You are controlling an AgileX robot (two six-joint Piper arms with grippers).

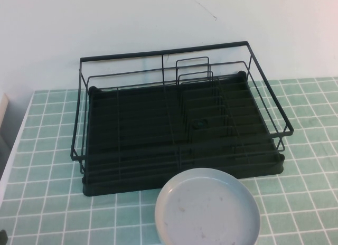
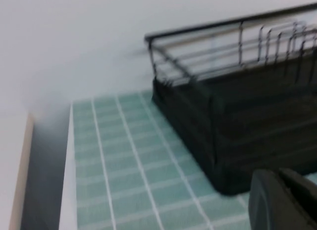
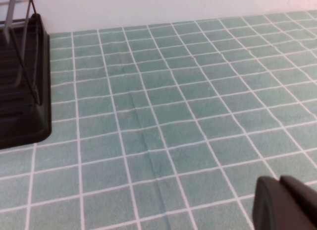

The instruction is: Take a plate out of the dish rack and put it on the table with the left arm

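Note:
The pale grey plate (image 1: 207, 208) lies flat on the green tiled table (image 1: 42, 166), just in front of the black wire dish rack (image 1: 158, 50) and touching or nearly touching its front edge. No dishes show in the rack. Only a bit of my left arm shows in the high view, at the bottom left corner. In the left wrist view my left gripper (image 2: 277, 173) is shut and empty, well above the tiles near the rack's corner (image 2: 223, 141). In the right wrist view my right gripper (image 3: 278, 179) is shut and empty over bare tiles, with the rack's corner (image 3: 22, 106) off to one side.
A white wall stands right behind the rack. The table's left edge (image 1: 16, 144) runs beside a pale wooden surface (image 2: 15, 170). Open tiles lie left and right of the rack and either side of the plate.

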